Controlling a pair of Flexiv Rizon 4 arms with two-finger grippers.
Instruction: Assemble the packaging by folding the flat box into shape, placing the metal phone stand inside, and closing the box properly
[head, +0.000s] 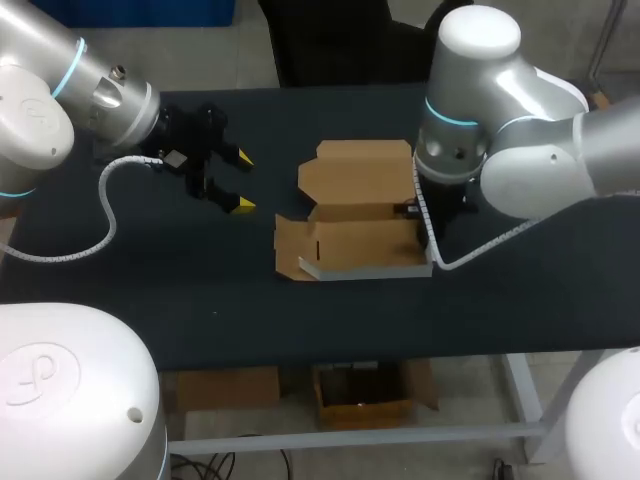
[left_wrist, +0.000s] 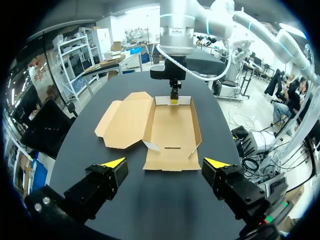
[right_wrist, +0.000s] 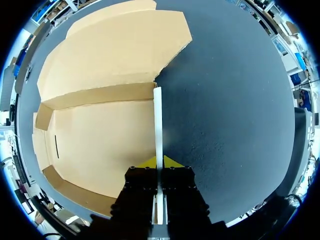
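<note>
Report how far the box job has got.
Done: the box's walls are partly raised, so folding has begun. In hand: the right gripper is shut on the end wall, holding it upright; the left gripper hangs open, clear of the box. Left: the lid lies flat and open, no phone stand is in view, and nothing is closed.

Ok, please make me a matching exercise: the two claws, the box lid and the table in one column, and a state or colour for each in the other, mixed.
Column one:
1. left claw
2. right claw
3. box lid
4. table

Column two:
a. dark, under everything
b. brown, lying open and flat
c. open, touching nothing
d. shut on the upright white wall

Pairs: 1-c, 2-d, 3-b, 4-a.
</note>
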